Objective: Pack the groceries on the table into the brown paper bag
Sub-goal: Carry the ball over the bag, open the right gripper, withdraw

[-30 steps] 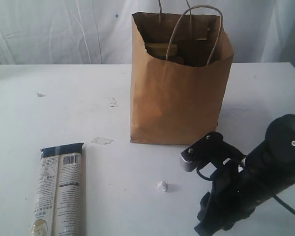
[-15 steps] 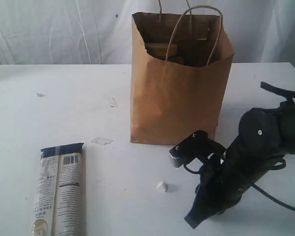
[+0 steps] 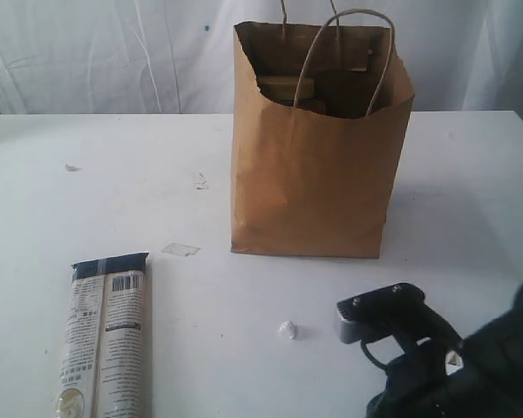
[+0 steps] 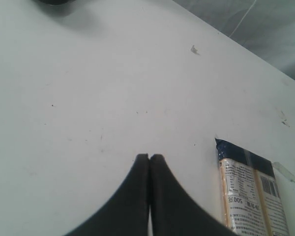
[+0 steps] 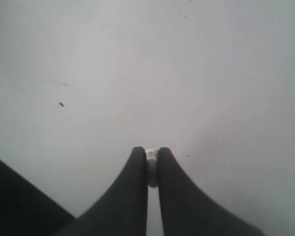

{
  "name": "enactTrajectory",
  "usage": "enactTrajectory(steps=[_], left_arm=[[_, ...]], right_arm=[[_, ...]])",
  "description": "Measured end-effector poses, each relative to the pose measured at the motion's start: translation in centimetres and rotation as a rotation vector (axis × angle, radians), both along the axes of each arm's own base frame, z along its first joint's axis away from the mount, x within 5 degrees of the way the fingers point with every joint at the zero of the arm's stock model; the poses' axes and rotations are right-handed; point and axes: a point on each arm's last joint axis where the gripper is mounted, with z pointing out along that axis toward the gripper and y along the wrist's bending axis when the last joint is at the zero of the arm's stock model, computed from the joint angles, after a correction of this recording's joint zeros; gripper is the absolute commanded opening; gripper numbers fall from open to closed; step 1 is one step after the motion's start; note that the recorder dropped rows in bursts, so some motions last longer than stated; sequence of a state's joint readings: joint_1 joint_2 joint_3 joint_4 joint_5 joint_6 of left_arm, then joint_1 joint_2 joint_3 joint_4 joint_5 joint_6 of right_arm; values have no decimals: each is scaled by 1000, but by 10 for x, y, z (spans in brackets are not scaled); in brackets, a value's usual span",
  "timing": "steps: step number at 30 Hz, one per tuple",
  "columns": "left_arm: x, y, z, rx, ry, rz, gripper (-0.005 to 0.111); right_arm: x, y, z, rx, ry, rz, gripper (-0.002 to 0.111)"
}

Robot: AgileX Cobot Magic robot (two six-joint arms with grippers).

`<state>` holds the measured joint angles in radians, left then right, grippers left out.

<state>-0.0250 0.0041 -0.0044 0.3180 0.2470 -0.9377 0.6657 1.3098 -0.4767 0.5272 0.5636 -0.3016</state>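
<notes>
The brown paper bag (image 3: 309, 174) stands upright at the back middle of the table (image 3: 113, 192), with yellowish groceries (image 3: 288, 88) showing inside its open top. A long printed packet (image 3: 105, 335) lies flat at the front left, and its dark end also shows in the left wrist view (image 4: 248, 191). My left gripper (image 4: 149, 156) is shut and empty, hovering over bare tabletop beside the packet. My right gripper (image 5: 151, 150) is shut on a small white paper ball (image 5: 151, 167) pinched at its fingertips. The right arm (image 3: 436, 366) sits low at the front right, its fingertips out of the exterior view.
Another tiny white paper ball (image 3: 287, 329) lies in front of the bag. A scrap of clear tape (image 3: 181, 249) and small bits (image 3: 200, 182) dot the table left of the bag. White cloth hangs behind the table.
The right arm swung toward the bag's front, then dropped back to the front right corner. The bag, the packet and the paper ball on the table have not moved.
</notes>
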Motion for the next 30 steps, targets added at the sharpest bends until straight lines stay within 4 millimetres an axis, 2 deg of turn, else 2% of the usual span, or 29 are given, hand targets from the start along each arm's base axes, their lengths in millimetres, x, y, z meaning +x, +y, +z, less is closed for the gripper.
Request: enactTrajectory(steps=[3, 6, 10, 13, 16, 17, 18, 19, 20, 21, 22, 23, 24, 26, 30], left_arm=[[0, 0, 0, 0, 0, 0, 0], [0, 0, 0, 0, 0, 0, 0], [0, 0, 0, 0, 0, 0, 0], [0, 0, 0, 0, 0, 0, 0], [0, 0, 0, 0, 0, 0, 0], [0, 0, 0, 0, 0, 0, 0], [0, 0, 0, 0, 0, 0, 0], [0, 0, 0, 0, 0, 0, 0], [0, 0, 0, 0, 0, 0, 0], [0, 0, 0, 0, 0, 0, 0], [0, 0, 0, 0, 0, 0, 0], [0, 0, 0, 0, 0, 0, 0], [0, 0, 0, 0, 0, 0, 0], [0, 0, 0, 0, 0, 0, 0], [0, 0, 0, 0, 0, 0, 0]], right_arm=[[-9, -6, 25, 97, -109, -7, 0], [-16, -11, 59, 216, -245, -26, 0], [-23, -18, 121, 372, -442, -35, 0], [-18, -26, 163, 327, -520, -55, 0], [7, -36, 188, 100, -559, -115, 0], [31, -40, 198, -51, -562, -147, 0], [42, -42, 200, -101, -555, -162, 0], [72, -43, 208, -172, -553, -193, 0], [84, -44, 212, -184, -552, -215, 0], [115, -50, 219, -201, -552, -280, 0], [129, -52, 222, -197, -551, -310, 0], [153, -55, 225, -138, -534, -362, 0], [167, -53, 225, -88, -519, -370, 0], [179, -45, 227, -6, -525, -354, 0], [182, -39, 233, 64, -567, -327, 0]])
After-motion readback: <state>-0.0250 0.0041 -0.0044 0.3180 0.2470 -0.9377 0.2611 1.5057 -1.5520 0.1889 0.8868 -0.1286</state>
